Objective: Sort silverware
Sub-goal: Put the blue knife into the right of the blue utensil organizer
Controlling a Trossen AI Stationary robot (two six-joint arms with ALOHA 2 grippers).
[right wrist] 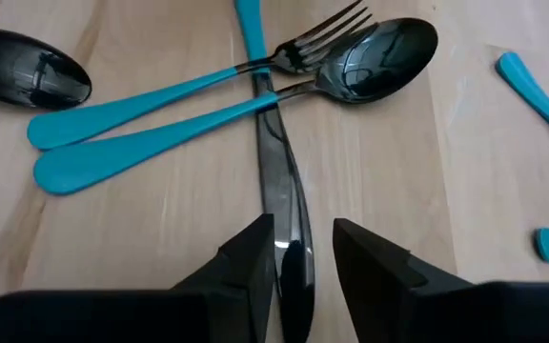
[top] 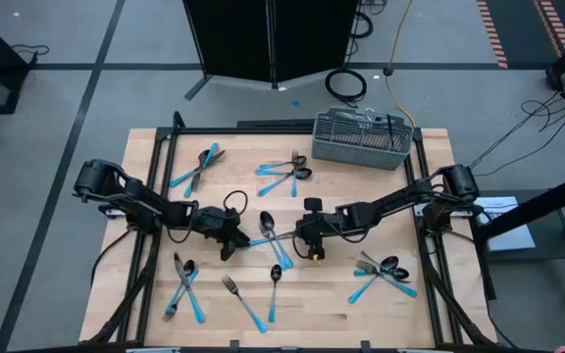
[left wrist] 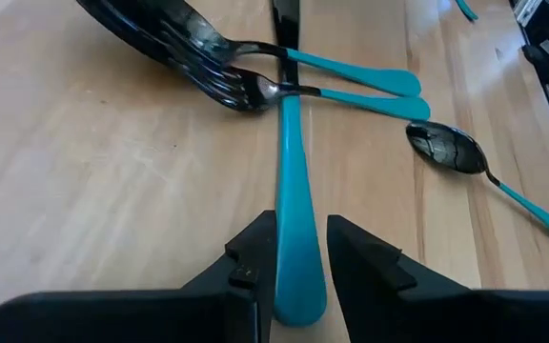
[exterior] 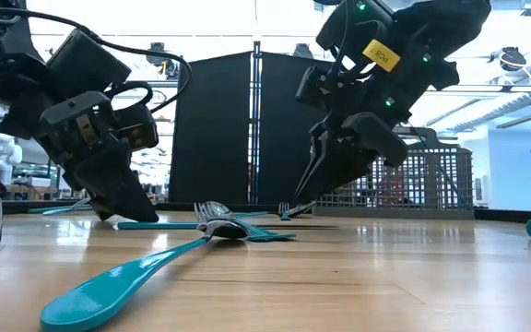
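A knife with a light-blue handle and a dark blade lies flat on the wooden table at mid-table, between my two grippers. A fork and a spoon lie across its middle. My left gripper, also seen from above, is part open around the handle's end. My right gripper, also seen from above, is open. Its fingers stand on either side of the blade's tip, with a gap showing beside the blade. My left gripper has the free end of the knife's blue handle between its two fingers, with a gap. The fingers slant down from the table's left side and lie along the knife. The knife rests flat on the table, with the fork and spoon across it.
A grey wire basket stands at the far right. Groups of silverware lie at the far left, far middle, near right and near left. A lone spoon and a fork lie toward the near edge.
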